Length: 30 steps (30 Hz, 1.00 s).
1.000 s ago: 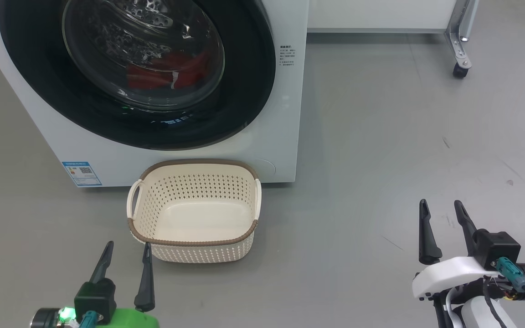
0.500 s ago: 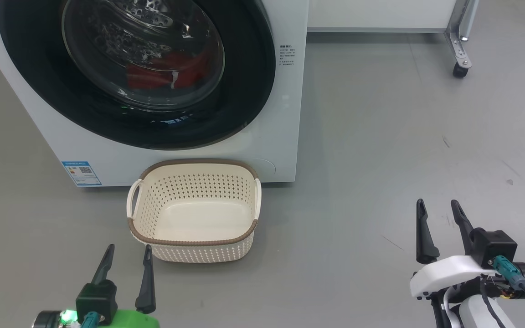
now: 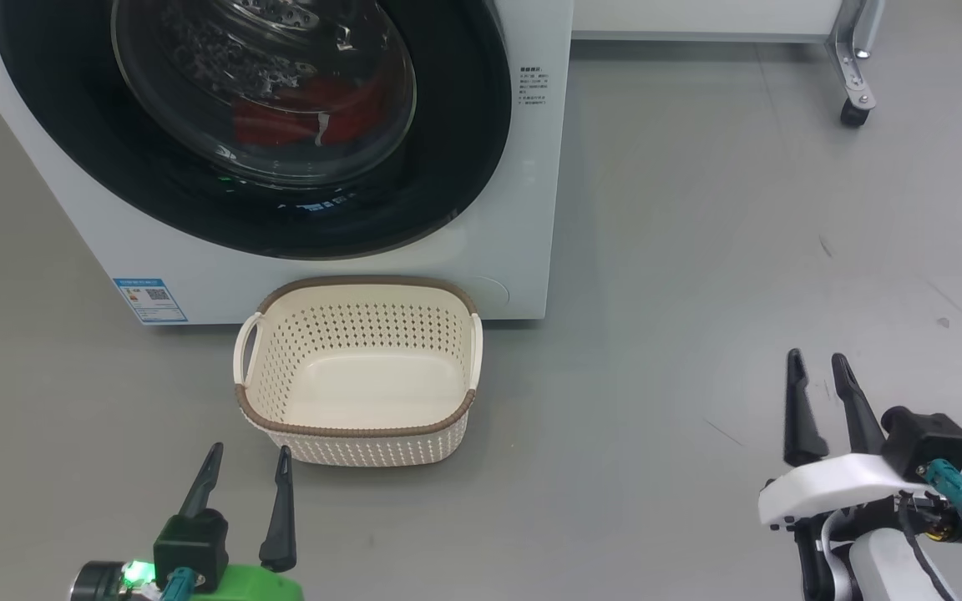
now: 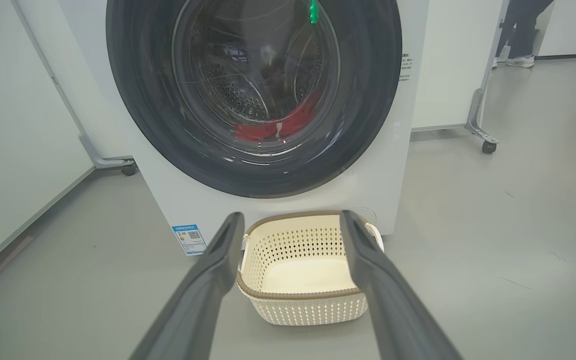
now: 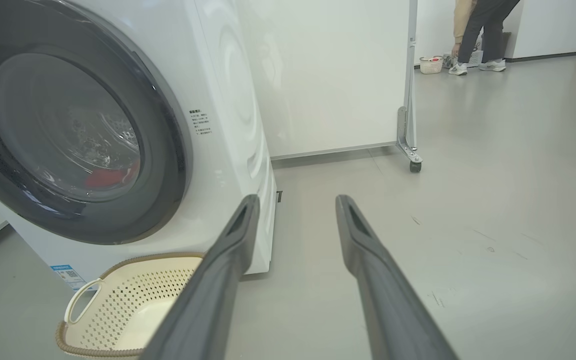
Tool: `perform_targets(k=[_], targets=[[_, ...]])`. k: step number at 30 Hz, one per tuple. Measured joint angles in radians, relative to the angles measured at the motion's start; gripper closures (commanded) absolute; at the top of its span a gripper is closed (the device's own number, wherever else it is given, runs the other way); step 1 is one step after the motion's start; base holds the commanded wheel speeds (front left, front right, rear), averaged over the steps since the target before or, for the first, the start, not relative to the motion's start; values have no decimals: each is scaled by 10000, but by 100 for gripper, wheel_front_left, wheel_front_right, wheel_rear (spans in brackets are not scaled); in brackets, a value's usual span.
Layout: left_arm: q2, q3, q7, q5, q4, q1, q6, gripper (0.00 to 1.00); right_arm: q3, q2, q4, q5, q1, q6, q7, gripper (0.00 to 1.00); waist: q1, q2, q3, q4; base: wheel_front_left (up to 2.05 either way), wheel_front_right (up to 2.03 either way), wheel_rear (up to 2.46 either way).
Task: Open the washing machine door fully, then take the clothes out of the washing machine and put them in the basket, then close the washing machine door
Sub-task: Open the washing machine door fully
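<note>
- left gripper (image 3: 249, 451): jaws spread wide, nothing between them. Fingers point up the head view toward the washing machine (image 3: 531, 209). It hangs low, near the front-left corner of the basket (image 3: 364, 446), apart from it.
- left wrist view: same gripper (image 4: 290, 220) frames the basket (image 4: 313, 312) between its two fingers, with the door above.
- right gripper (image 3: 817, 359): jaws apart at a moderate gap, empty. Fingers point up-view over bare grey floor (image 3: 698, 250), well to the right of basket and machine.
- right wrist view: gripper (image 5: 296, 200) aims past the machine's right front corner.
- basket: sits upright on the floor, mouth up, empty. Long axis runs left-right, parallel to the machine front, with a handle at each end. It is just in front of the machine, below the door; contact cannot be told.
- washing machine door (image 3: 464, 167): shut flat against the front, glass facing the robot.
- clothes (image 3: 281, 125): red heap seen through the glass, low in the drum, stretched roughly left-right.
- vs a second ago: the right fingers stand closer together; the left gap looks the same.
- whole head view has shifted slightly, so the camera moved; basket, door and clothes are unchanged.
</note>
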Motion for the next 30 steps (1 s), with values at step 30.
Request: perform_targets(k=[30], targets=[[-25, -1595, 0, -98, -698, -1772, -117, 0, -2938, 88, -182, 8857, -4643, 330, 4263, 100, 0, 0, 2391, 1385, 0, 0, 0]])
